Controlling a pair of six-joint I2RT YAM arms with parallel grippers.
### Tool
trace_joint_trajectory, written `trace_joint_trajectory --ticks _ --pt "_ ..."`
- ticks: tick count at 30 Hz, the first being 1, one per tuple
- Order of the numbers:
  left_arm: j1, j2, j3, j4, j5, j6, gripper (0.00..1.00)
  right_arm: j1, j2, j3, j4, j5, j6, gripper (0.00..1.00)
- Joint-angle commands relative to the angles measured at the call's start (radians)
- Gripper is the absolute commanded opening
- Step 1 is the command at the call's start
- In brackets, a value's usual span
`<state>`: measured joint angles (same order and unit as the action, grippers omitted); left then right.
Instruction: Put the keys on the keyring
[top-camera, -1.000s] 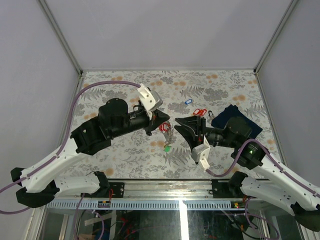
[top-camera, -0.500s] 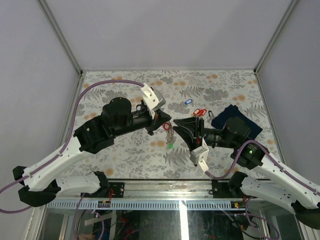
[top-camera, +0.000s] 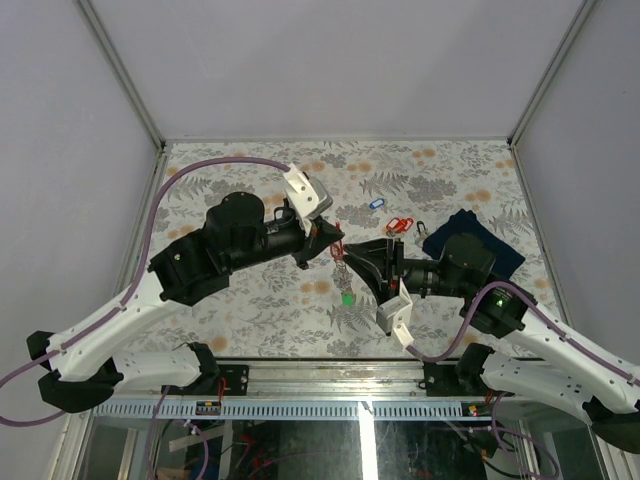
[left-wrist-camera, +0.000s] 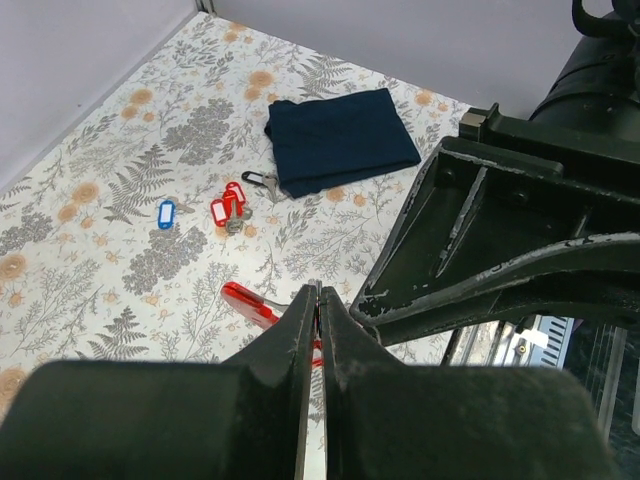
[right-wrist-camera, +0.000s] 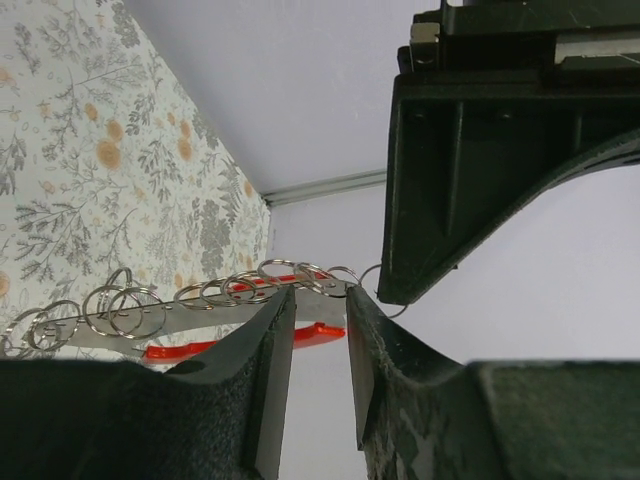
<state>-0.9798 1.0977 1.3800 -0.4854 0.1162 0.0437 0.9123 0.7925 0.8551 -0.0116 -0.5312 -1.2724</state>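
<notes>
**Keyring held up between the two arms**

A floral-print surface (top-camera: 260, 310) sits inside plain grey walls (top-camera: 80, 150). At mid-surface the left fingers (left-wrist-camera: 285, 345) are pressed tight on the red end of the keyring (right-wrist-camera: 230, 290), a string of silvery rings. A green-tagged key (top-camera: 347, 297) dangles at its bottom. The right fingers (right-wrist-camera: 265, 370) stand narrowly apart with the rings across their gap; I cannot tell whether they pinch. Further right and far, a blue-tagged key (top-camera: 376, 203) and red-tagged keys (top-camera: 400, 224) lie loose, beside a navy cloth (left-wrist-camera: 340, 135).
</notes>
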Motion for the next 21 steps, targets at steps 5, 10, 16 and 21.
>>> trace_joint_trajectory --ticks 5,10,16,21 --pt "0.006 0.003 0.045 0.011 0.019 -0.014 0.0 0.03 0.019 0.059 -0.002 0.031 -0.025 0.31" --pt "0.009 0.009 0.047 -0.001 0.023 -0.01 0.0 0.038 0.024 0.065 -0.007 0.04 -0.029 0.31" --pt "0.008 0.016 0.051 -0.011 0.029 -0.006 0.0 0.042 0.034 0.078 -0.038 0.052 -0.039 0.25" --pt "0.009 0.017 0.052 -0.014 0.033 -0.006 0.0 0.048 0.039 0.076 -0.044 0.055 -0.027 0.16"
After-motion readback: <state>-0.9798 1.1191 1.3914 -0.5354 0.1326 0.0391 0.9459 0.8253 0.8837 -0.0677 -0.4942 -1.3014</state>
